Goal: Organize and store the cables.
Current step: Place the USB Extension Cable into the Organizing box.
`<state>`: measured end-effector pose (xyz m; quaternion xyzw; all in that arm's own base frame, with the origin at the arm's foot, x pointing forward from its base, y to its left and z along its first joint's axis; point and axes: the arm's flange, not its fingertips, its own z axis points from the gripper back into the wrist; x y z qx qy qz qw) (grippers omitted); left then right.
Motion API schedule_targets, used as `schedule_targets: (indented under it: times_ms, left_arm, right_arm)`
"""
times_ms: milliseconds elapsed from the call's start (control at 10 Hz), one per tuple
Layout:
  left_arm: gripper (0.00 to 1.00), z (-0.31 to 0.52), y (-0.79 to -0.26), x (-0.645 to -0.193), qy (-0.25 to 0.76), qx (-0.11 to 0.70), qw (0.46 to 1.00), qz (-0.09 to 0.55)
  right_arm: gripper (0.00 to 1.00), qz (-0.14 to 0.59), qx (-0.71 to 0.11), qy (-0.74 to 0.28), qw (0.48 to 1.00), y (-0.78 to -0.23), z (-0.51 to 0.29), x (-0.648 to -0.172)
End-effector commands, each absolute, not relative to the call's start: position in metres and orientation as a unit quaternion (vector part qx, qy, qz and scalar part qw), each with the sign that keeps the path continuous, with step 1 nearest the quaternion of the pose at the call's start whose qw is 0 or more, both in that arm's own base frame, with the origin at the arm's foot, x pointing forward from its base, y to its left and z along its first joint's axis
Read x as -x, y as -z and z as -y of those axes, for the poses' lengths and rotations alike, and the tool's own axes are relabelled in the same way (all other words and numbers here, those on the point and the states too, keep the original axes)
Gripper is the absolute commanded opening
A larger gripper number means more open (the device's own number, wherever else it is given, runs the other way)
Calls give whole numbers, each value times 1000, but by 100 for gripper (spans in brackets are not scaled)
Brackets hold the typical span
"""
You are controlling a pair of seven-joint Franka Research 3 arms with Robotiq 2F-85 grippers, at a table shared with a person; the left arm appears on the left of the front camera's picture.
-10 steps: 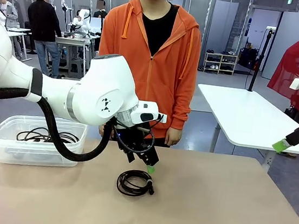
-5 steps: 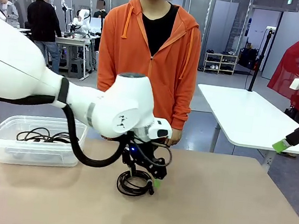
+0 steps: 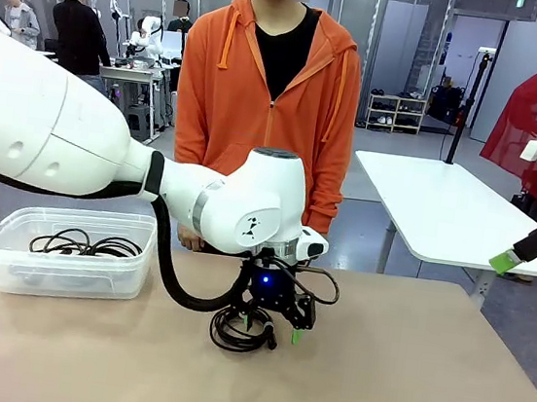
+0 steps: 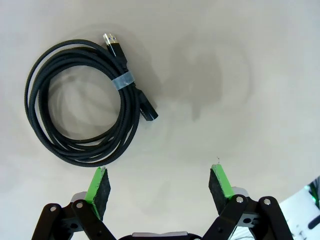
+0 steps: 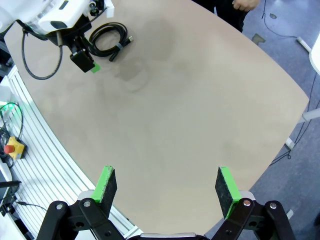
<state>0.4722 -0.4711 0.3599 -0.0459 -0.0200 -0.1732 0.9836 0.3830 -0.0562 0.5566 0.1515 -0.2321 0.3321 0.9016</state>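
Your left gripper [image 4: 159, 186] jaws spread, empty. Coiled USB cable [image 4: 82, 100] lies flat beyond left pad; one plug points away. Right gripper [image 5: 166, 187] likewise spread, empty.

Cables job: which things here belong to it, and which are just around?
Part of the job:
coiled cable on the table
cables in the bin
plastic bin
left gripper, open over the coil

Just around:
right gripper, open, off to the side
white table behind

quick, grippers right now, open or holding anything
left gripper: open, empty, above the coiled black cable
right gripper: open, empty, high over the table
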Motion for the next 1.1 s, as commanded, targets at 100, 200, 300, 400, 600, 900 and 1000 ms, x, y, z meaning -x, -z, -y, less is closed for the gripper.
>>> schedule_targets:
  times_ms: [100,200,300,400,600,900,1000]
  left_arm:
    - [100,483,-353,-483,114,22,993,13]
    - [100,483,-350,-485,107,13,994,22]
    - [100,482,-347,-489,110,3,994,26]
    - [100,482,-343,-493,117,3,992,35]
    - [100,478,-339,-498,123,13,991,49]
    - [100,476,-342,-503,104,18,991,76]
    - [100,477,-341,-506,100,18,991,84]
  right_arm:
    - [100,229,-148,-334,902,-557,58,-383]
    - [100,229,-148,-334,902,-557,58,-383]
    - [100,229,-148,-334,902,-557,58,-383]
    - [100,229,-148,-334,902,-557,58,-383]
    - [100,229,-148,-334,902,-557,58,-383]
    - [100,229,-148,-334,902,-557,58,-383]
    - [100,229,-148,-334,902,-557,58,-383]
